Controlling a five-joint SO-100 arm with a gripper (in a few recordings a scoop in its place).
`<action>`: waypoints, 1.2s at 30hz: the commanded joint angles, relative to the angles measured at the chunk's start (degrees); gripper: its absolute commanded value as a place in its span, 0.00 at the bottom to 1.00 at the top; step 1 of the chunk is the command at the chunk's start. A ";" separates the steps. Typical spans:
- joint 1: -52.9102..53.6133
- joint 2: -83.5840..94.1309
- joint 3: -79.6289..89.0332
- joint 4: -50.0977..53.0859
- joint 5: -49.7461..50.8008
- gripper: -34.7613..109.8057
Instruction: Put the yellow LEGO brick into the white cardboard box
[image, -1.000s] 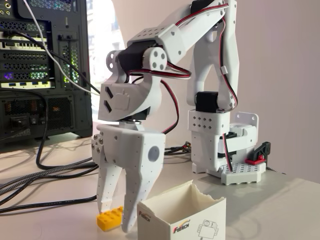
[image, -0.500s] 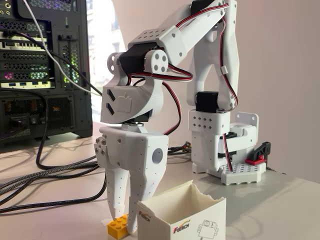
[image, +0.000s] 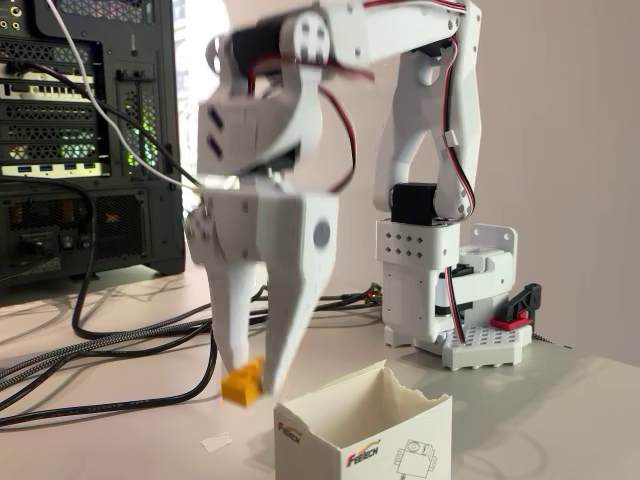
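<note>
Pale worktop (image: 560, 400) with dark cables (image: 100, 345) and a computer tower (image: 90, 130) behind. White arm's end effector (image: 250, 378) points down, blurred, its fingers clamped on the yellow brick (image: 241, 384), held clear of the surface. Just below and to its right in the fixed view stands the open white box (image: 365, 435). A small paper scrap (image: 216, 440) lies beneath.

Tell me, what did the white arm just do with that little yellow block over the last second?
The gripper closed its fingers on the yellow LEGO brick, which had been lying on the table, and lifted it. The brick now hangs pinched between the fingertips, above the table and just left of the white cardboard box. The arm is blurred from moving. The box, the cables and the computer case stayed where they were.
</note>
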 joint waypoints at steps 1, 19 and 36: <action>-4.57 7.21 -14.06 8.44 -5.80 0.18; -20.30 4.57 -17.84 6.33 0.18 0.18; -20.65 4.39 -17.23 8.35 -1.58 0.33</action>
